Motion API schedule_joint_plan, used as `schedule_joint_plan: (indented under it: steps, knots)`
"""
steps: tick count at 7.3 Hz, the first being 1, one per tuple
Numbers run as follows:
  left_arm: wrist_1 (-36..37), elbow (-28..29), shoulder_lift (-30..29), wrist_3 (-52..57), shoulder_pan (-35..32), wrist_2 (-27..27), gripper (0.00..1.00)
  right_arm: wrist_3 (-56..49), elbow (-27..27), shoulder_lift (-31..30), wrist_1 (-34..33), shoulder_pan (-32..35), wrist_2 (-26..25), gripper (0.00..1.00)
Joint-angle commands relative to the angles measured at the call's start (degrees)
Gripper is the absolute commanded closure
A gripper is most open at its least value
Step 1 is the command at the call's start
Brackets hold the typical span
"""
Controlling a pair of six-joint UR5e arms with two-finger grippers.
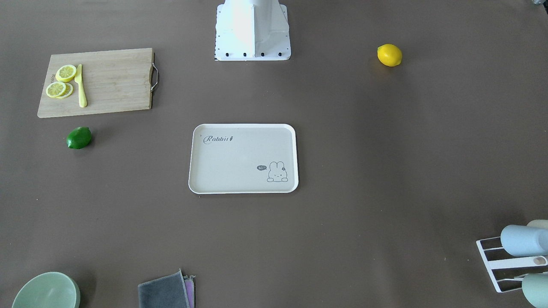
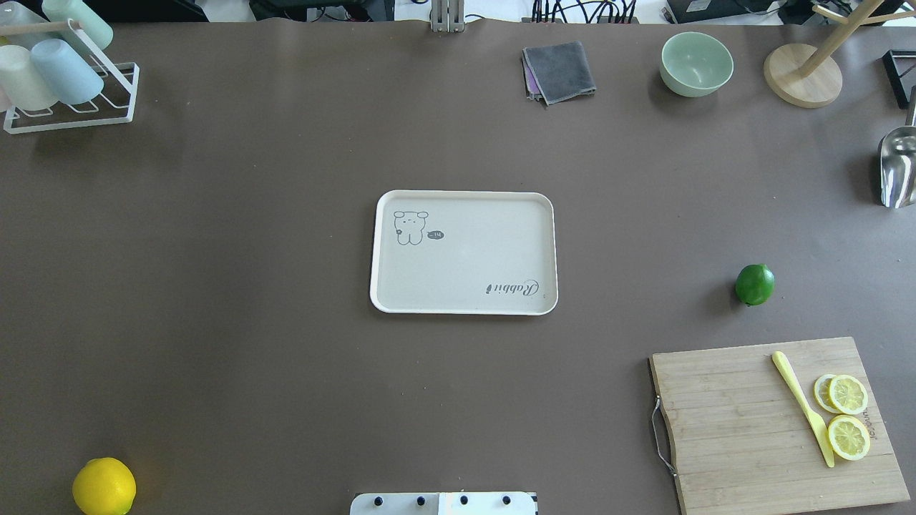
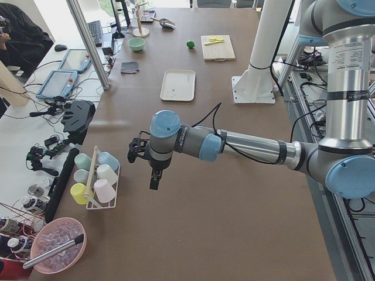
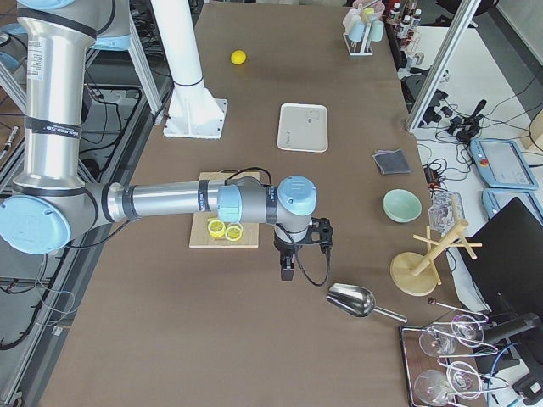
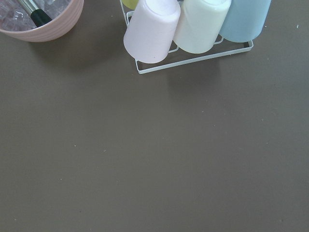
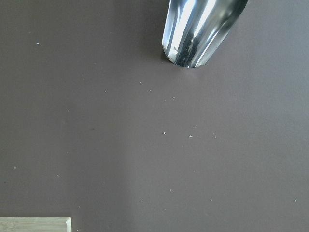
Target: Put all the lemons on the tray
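Two fruits on worktop [image 1: 385, 171]: yellow lemon [image 1: 389, 55] upper right of frame, green lemon [image 1: 79, 137] at left. Tray [image 1: 239, 158] at centre, well apart from both. Whether left jaws and right jaws are released or clenched: cannot tell.

In overhead view, wide bare tabletop [image 2: 250, 322] between centre tray [image 2: 472, 257] and yellow lemon [image 2: 104, 486] at lower left. At right, green lemon [image 2: 755, 284] near cutting board [image 2: 730, 415], apart from it; metal scoop [image 2: 898, 168] at right edge. In upper left corner, cup rack [image 2: 71, 124].
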Motion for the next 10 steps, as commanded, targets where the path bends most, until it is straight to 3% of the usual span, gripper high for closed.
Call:
schedule_joint_plan:
  steps: [1, 6, 10]
  knots:
    - [0.0, 0.0, 0.0, 0.0, 0.0, -0.1, 0.02, -0.1, -0.1, 0.0, 0.0, 0.0, -0.2, 0.0]
    - [-1.0, 1.5, -1.2, 0.1, 0.0, -0.5, 0.02, 0.0, 0.0, 0.1, 0.0, 0.0, 0.1, 0.0]
    - [-9.1, 3.4, -1.8, 0.1, 0.1, -0.9, 0.02, 0.3, -0.3, 7.0, -0.1, -0.4, 0.0, 0.0]
